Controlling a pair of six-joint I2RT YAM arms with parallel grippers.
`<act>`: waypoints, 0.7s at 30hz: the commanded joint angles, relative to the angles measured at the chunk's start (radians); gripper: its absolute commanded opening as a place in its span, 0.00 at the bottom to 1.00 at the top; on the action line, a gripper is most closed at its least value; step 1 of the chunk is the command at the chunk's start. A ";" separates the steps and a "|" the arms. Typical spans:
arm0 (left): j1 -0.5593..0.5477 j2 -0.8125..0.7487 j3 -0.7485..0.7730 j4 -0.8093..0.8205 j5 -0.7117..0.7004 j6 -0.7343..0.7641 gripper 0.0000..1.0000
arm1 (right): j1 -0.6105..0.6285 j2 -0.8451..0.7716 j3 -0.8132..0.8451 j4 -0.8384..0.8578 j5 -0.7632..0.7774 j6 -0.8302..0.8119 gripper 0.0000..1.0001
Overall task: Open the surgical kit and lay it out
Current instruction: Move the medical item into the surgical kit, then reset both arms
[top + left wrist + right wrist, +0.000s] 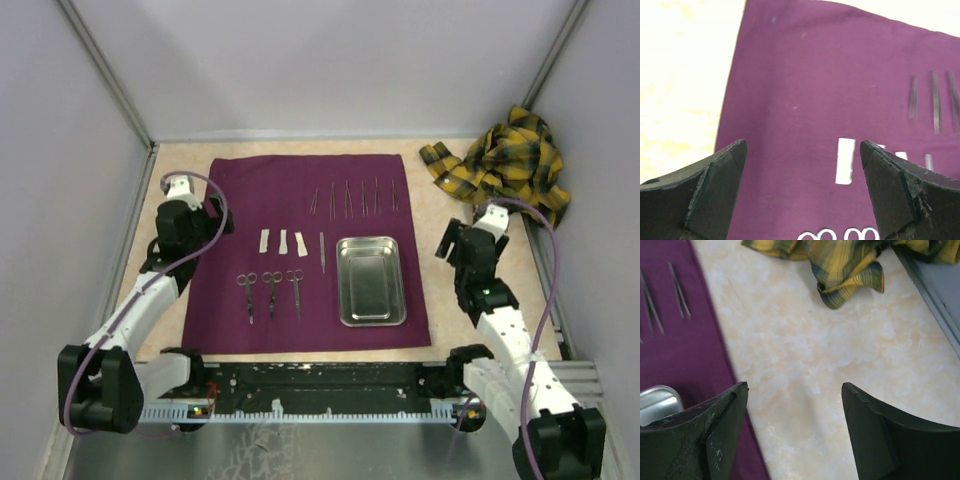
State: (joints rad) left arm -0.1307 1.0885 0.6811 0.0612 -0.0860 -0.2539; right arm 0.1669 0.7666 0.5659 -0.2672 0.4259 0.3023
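Well, left pincer (803, 150) and right pincer (794, 390) gape; shiny, probably steel tray (371, 282) on cloth (250, 200).

Purple cloth (260, 190) is spread out flat with everything sitting on it. The tray (371, 281) is a shiny steel rectangle, right side up. Just left of the tray lies one thin metal tool (322, 250). Further left of the tray are three scissors (271, 292) side by side, rings at the far end. Three white pieces (283, 241) sit in a row left of the tray's far end. Beyond the tray there's a neat row of forceps (352, 198), all parallel.
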 commanded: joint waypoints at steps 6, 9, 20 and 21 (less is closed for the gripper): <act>0.104 0.142 -0.207 0.442 -0.004 0.111 1.00 | -0.007 0.040 -0.302 0.605 0.139 -0.093 0.77; 0.151 0.217 -0.265 0.577 0.085 0.124 1.00 | -0.009 0.155 -0.362 0.808 0.166 -0.118 0.77; 0.220 0.455 -0.227 0.745 0.257 0.197 1.00 | -0.017 0.539 -0.380 1.343 0.152 -0.239 0.78; 0.224 0.464 -0.223 0.757 0.265 0.203 1.00 | -0.021 0.589 -0.405 1.442 0.156 -0.244 0.78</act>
State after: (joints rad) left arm 0.0742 1.5227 0.4168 0.7139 0.0898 -0.0933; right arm 0.1555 1.2446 0.1814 0.7677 0.5507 0.1066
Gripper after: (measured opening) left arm 0.998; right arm 0.778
